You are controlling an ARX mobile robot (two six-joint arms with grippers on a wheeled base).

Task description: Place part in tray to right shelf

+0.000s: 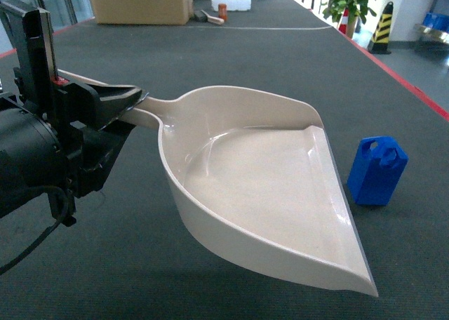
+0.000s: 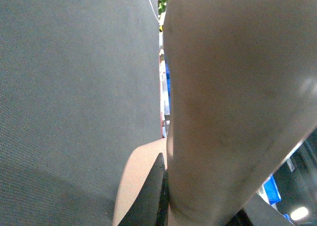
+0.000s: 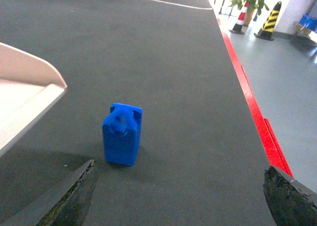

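Observation:
The tray (image 1: 266,187), a beige-pink dustpan-shaped scoop, hangs above the dark carpet with its open front edge toward the right. My left gripper (image 1: 139,100) is shut on its stub handle (image 2: 233,112), and a black finger (image 2: 154,196) presses against the handle's side. The part (image 1: 377,170), a small blue jerrycan block, stands upright on the carpet just right of the tray's front edge. In the right wrist view the part (image 3: 122,134) stands ahead and left of my open right gripper (image 3: 181,196), apart from both fingers, with a tray corner (image 3: 29,82) at the left. The right shelf is partly in view.
A red line (image 1: 414,88) marks the carpet's right border, with grey floor beyond. Far back stand a cardboard box (image 1: 140,1), a white box (image 1: 231,1), a potted plant (image 1: 351,1) and a yellow-black cone (image 1: 382,29).

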